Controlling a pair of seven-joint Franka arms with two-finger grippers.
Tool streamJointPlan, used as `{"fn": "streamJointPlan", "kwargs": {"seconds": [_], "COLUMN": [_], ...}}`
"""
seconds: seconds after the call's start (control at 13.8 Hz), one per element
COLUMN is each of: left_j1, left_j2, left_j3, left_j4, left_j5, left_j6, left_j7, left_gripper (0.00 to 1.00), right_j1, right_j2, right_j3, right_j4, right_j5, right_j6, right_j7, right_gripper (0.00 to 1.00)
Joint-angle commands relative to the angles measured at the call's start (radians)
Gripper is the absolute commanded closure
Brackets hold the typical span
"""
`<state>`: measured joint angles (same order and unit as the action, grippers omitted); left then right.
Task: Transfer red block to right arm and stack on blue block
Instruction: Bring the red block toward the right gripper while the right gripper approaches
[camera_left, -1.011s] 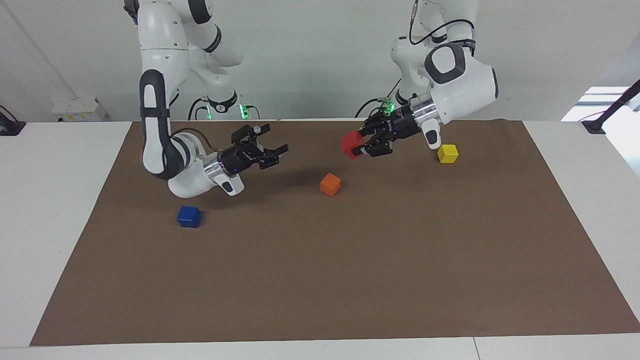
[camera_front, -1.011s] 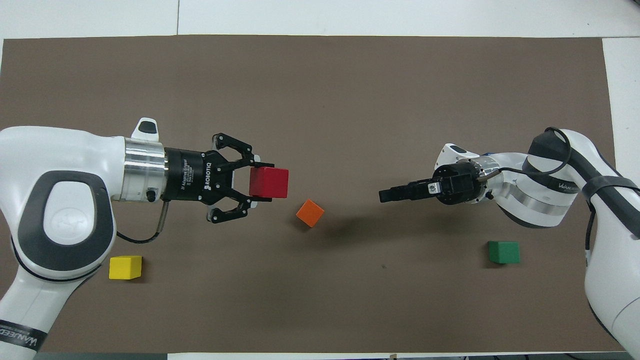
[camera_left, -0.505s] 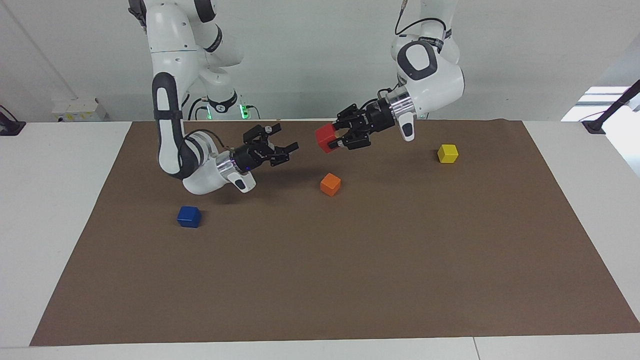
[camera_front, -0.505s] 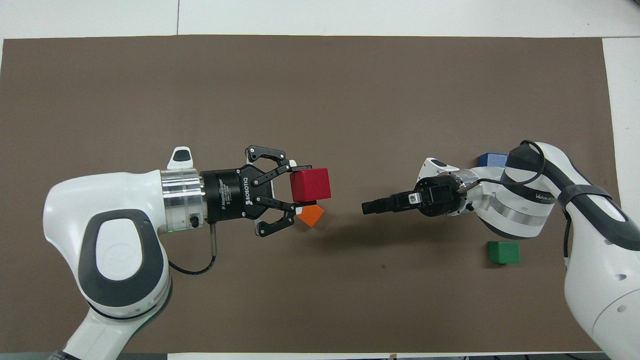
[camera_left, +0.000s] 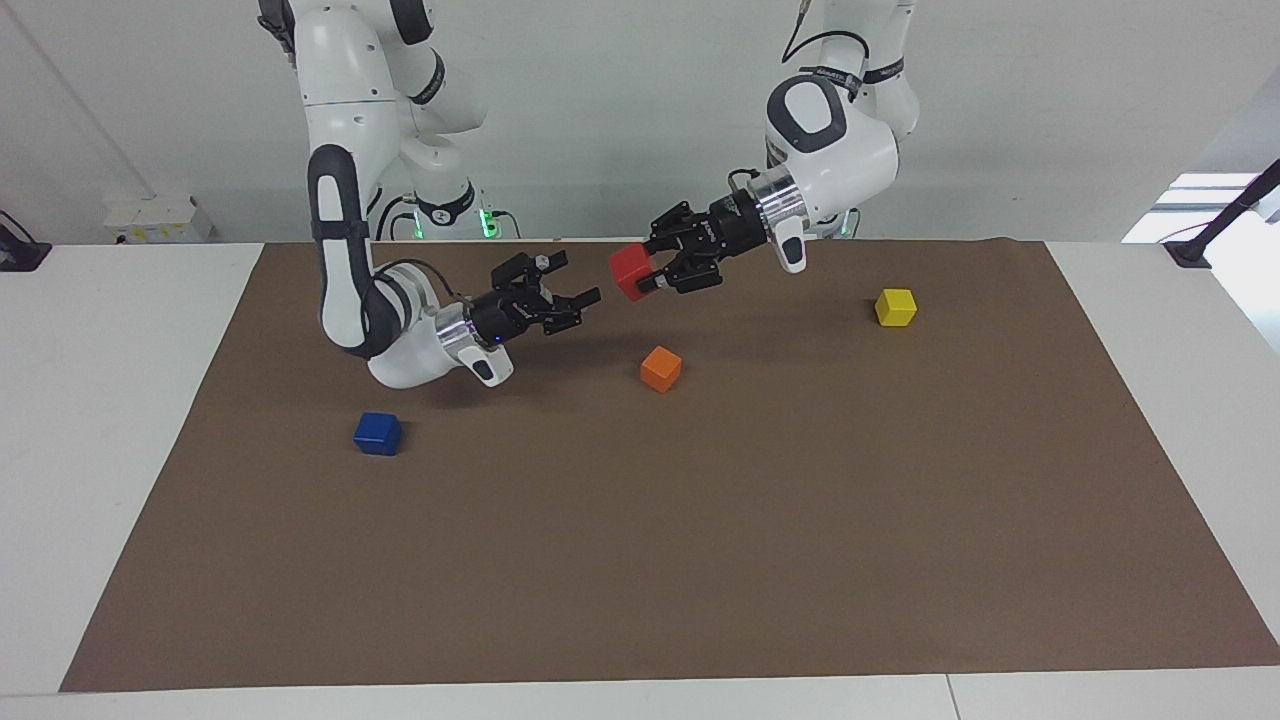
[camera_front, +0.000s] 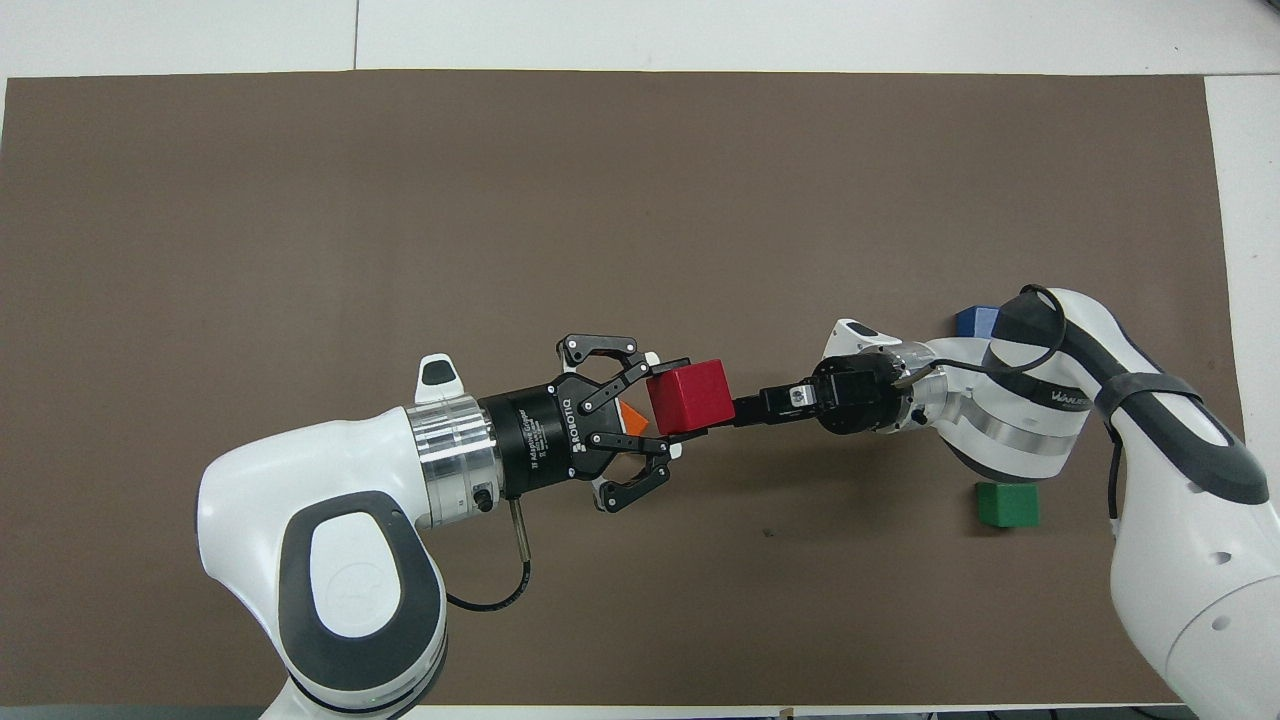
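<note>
Red block (camera_left: 631, 271) clamped in left gripper (camera_left: 655, 274) above the mat, right gripper (camera_left: 578, 303) spread and just short of it; handover and stacking on blue block (camera_left: 377, 433) outstanding.

Around the orange block (camera_left: 660, 368) the brown mat (camera_left: 700, 560) lies bare on every side. Above it, the left gripper (camera_left: 652, 274) with the red block (camera_left: 630, 272) and the open right gripper (camera_left: 572, 303) crowd the air, a small gap between them.
</note>
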<state>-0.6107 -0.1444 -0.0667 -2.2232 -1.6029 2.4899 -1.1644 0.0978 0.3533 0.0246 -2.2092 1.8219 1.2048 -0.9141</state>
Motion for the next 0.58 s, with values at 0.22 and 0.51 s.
{"fn": "streamJointPlan", "kwargs": {"seconds": [0.22, 0.51], "left_j1": [-0.058, -0.06], "left_j2": [-0.008, -0.003], "left_j3": [0.016, 0.016], "left_j4": [-0.029, -0.029], "left_j5": [-0.051, -0.057], "left_j6": [0.063, 0.063], "left_j7": [0.022, 0.037], "left_gripper": [1.0, 1.0], "right_j1": [0.04, 0.059], "right_j2": [-0.03, -0.03], "right_j3": [0.003, 0.001], "right_j4": [-0.03, -0.03], "right_j5": [0.069, 0.089], "right_j6": [0.053, 0.062], "right_j7": [0.003, 0.0], "right_gripper": [0.0, 0.0]}}
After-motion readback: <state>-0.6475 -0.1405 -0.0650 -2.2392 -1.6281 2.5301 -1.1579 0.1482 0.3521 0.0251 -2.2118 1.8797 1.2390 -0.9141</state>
